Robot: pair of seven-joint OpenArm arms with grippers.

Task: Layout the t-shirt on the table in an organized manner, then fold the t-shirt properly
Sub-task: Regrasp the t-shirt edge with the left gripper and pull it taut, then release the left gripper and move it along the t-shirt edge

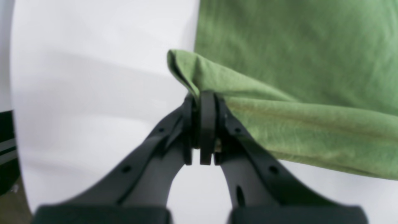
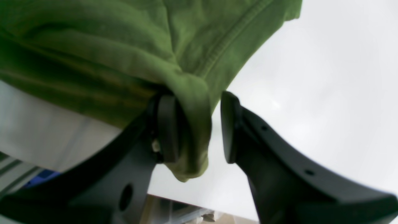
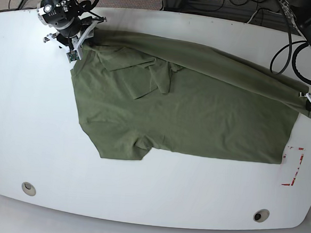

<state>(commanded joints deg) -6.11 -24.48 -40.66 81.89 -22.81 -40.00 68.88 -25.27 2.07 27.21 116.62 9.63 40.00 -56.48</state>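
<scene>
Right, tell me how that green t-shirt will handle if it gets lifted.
The t-shirt will probably be floppy, since it creases and bunches easily near the right gripper. It looks light and thin, judging by its flat spread on the table. Its middle may well sag between the grippers, as soft folds already show there.

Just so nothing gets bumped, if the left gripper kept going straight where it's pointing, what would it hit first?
Probably the t-shirt, whose cloth the left gripper is pinching; the table seems to come next, though the gap is unclear.
</scene>
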